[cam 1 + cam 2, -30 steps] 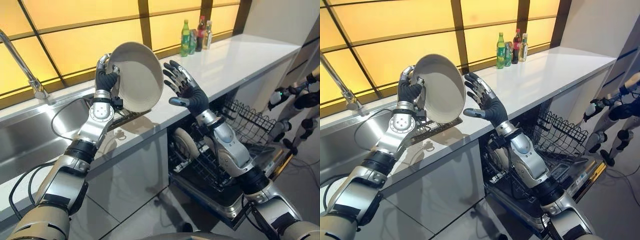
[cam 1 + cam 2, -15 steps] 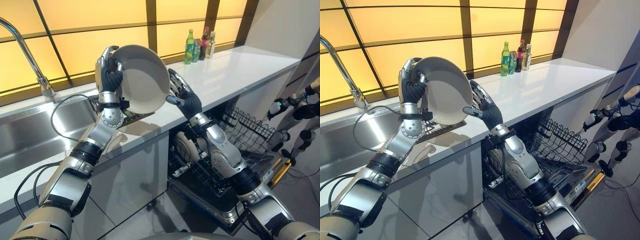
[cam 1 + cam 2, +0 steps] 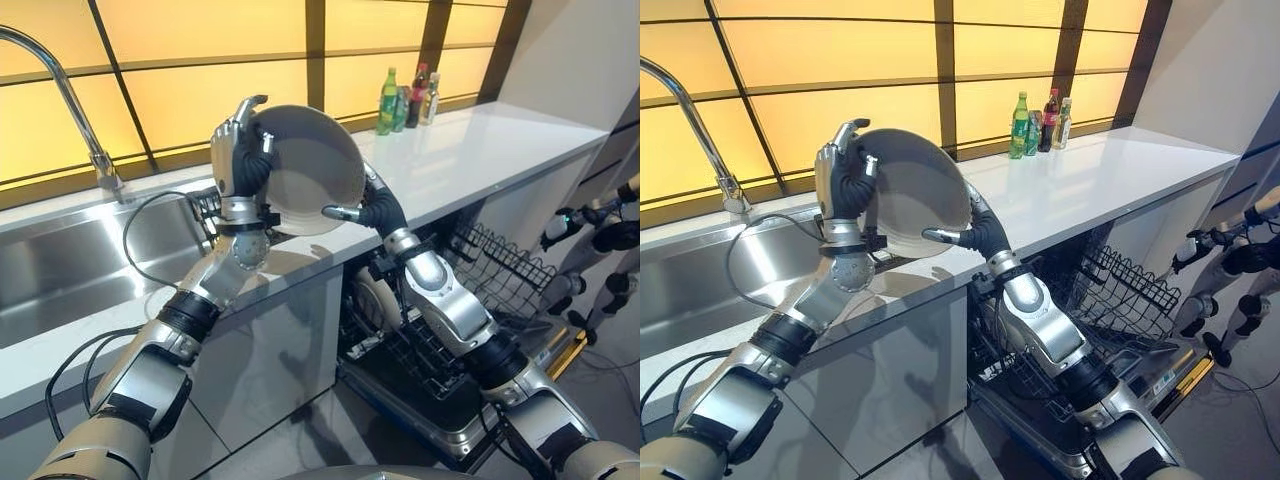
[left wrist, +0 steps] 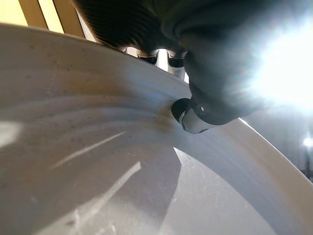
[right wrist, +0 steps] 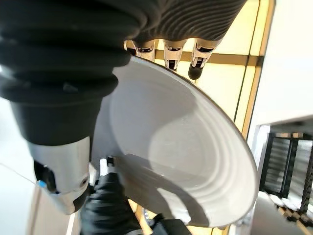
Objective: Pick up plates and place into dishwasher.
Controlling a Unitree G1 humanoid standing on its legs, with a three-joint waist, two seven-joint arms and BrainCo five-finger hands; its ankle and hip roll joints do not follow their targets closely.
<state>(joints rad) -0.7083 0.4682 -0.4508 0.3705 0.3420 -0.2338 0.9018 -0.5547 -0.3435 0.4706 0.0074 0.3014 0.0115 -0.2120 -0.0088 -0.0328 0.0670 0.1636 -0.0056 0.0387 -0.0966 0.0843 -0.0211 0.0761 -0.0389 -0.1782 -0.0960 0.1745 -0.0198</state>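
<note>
Between both hands above the surface [image 3: 480, 140], mid-handover: white plate [image 3: 312, 170] gripped at its rim by left hand [image 3: 243, 160], right hand [image 3: 370, 207] closing thumb and fingers on the opposite edge.
Still to be carried down to open dishwasher [image 3: 440, 340], below right hand, one plate already racked; half a second earlier, right hand just reaching the rim.

White plate [image 3: 308, 170], green bottle [image 3: 388, 100]
</note>
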